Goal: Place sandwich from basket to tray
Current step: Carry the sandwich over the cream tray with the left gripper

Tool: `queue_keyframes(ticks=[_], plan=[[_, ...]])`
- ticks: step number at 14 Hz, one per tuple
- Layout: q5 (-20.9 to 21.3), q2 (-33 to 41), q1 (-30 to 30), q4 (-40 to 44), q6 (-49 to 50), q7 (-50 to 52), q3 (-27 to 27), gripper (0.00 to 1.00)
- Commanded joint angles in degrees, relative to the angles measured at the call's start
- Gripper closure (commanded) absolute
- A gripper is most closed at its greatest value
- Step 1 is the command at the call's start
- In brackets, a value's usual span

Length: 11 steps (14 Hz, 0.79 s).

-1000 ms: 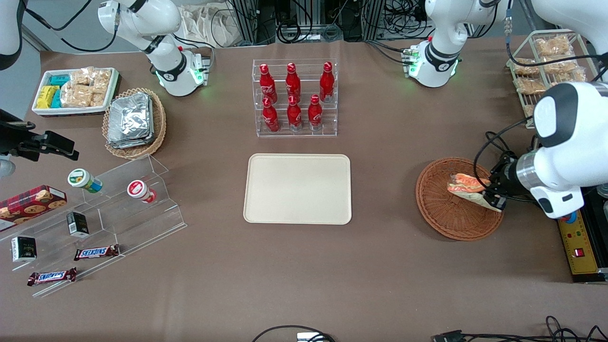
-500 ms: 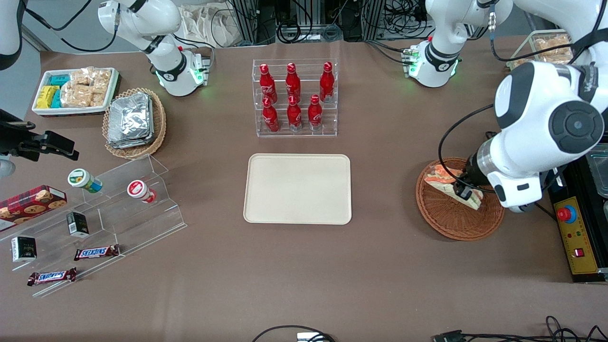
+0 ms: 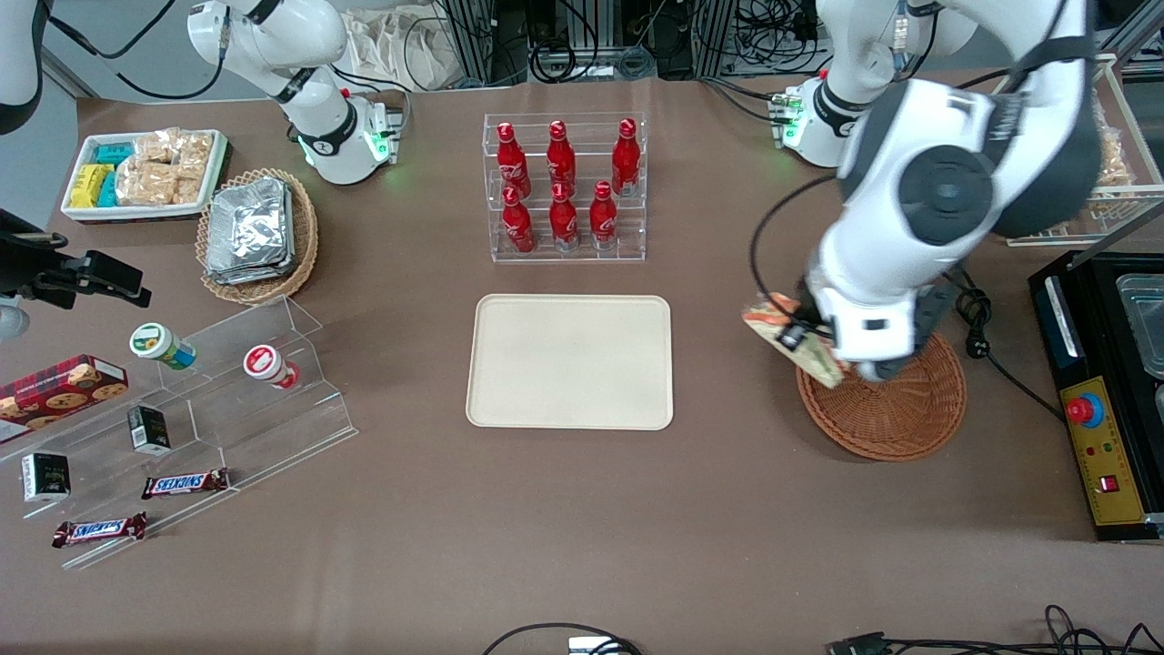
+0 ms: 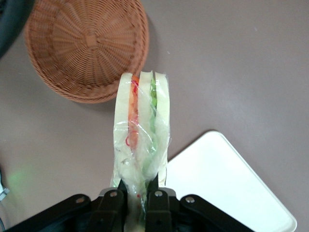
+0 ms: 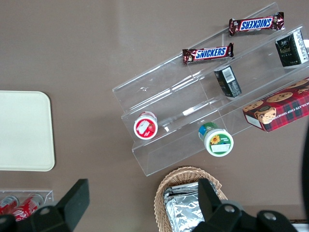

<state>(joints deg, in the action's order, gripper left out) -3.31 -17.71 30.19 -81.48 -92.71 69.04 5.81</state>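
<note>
The clear-wrapped sandwich [image 3: 789,338] hangs in the air over the rim of the reddish-brown wicker basket [image 3: 887,414], on the side toward the tray. My left gripper [image 3: 804,344] is shut on its narrow end. The wrist view shows the sandwich [image 4: 142,125] edge-on, with orange and green layers, and the gripper [image 4: 137,189] clamping the wrap. The basket [image 4: 87,43] is empty. The cream tray [image 3: 570,361] lies flat at mid-table with nothing on it; a corner of the tray [image 4: 227,186] shows beside the sandwich.
A clear rack of red bottles [image 3: 564,186] stands farther from the front camera than the tray. A black control box [image 3: 1100,437] and a wire snack rack [image 3: 1114,136] sit at the working arm's end. An acrylic stepped shelf [image 3: 200,409] and a foil-packet basket [image 3: 257,235] lie toward the parked arm's end.
The gripper has lifted the sandwich out of the basket and carried it toward the tray. The arm's big joint has swung in over the basket.
</note>
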Motion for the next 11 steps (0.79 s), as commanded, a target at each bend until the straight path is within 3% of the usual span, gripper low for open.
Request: queue_keyframes(ticks=[1,7,11], plan=[[0.76,-2.59,4.95,1.67,-3.34,-1.88,0.44,1.00],[0.23,-12.59,8.13,1.93,-15.19,-17.95,-5.26,1.00],[0.67,-20.42,8.83,2.46,-23.38,-20.08,-7.74,1.00]])
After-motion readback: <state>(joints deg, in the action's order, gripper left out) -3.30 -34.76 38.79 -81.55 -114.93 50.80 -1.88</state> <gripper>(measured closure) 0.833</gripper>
